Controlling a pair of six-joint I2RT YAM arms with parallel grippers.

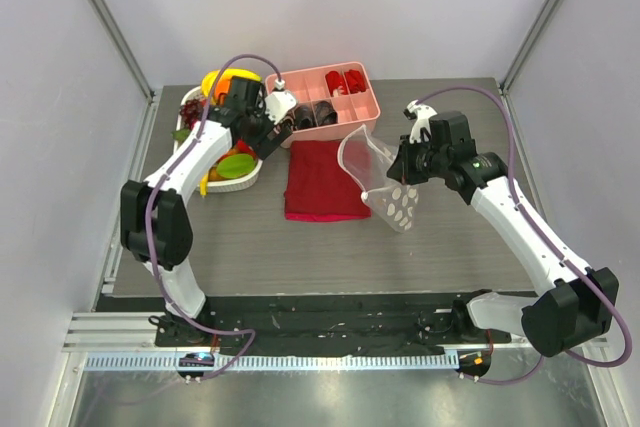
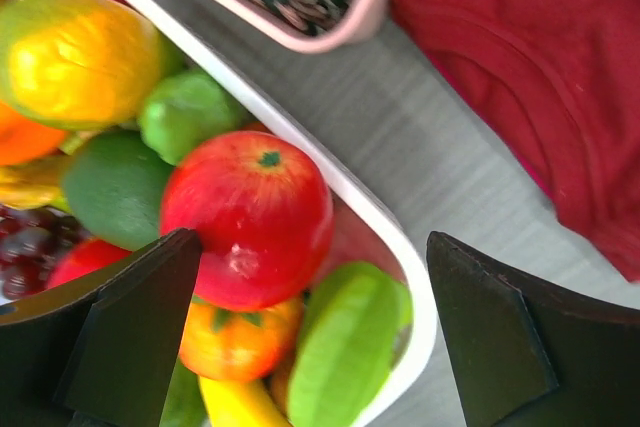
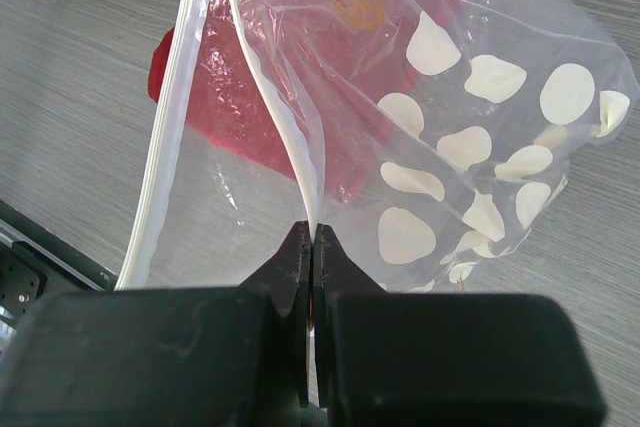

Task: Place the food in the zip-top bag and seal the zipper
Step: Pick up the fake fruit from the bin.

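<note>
- While the left gripper [image 2: 312, 242] hangs over the white basket [image 2: 415, 292] with its jaws wide apart and nothing clamped, the right gripper [image 3: 312, 232] has its jaws pressed together on an edge of the zip-top bag [image 3: 480, 147].
- Straight ahead of the left jaws, framed between the two dark fingers [image 2: 130, 337], lies a red apple [image 2: 250, 217]. Whether either finger touches it cannot be told.
- The rest of the food is heaped around that apple inside the basket. A green star fruit [image 2: 345, 347] and a small orange fruit [image 2: 235, 337] sit on the side nearest the jaws. A dark green lime [image 2: 115, 187] lies just beside the apple. A green pepper [image 2: 185, 112] and an orange-yellow fruit [image 2: 80, 57] lie farther out beyond the fingertips.
- Outside the basket rim, past the other finger, comes a strip of grey table [image 2: 440, 147] and then the red cloth [image 2: 520, 77]. The pink tray [image 2: 330, 32] lies farthest ahead of these jaws.
- Ahead of the right jaws the bag spreads out, its mouth gaping.
- One strip of the zipper [image 3: 170, 97] swings off to one side of the pinch. The other strip rises straight out from between the closed fingertips, so the two are well apart.
- Through the clear dotted plastic, beyond the right jaws, the red cloth shows.
- Whether the bag's far end touches the table cannot be told.
</note>
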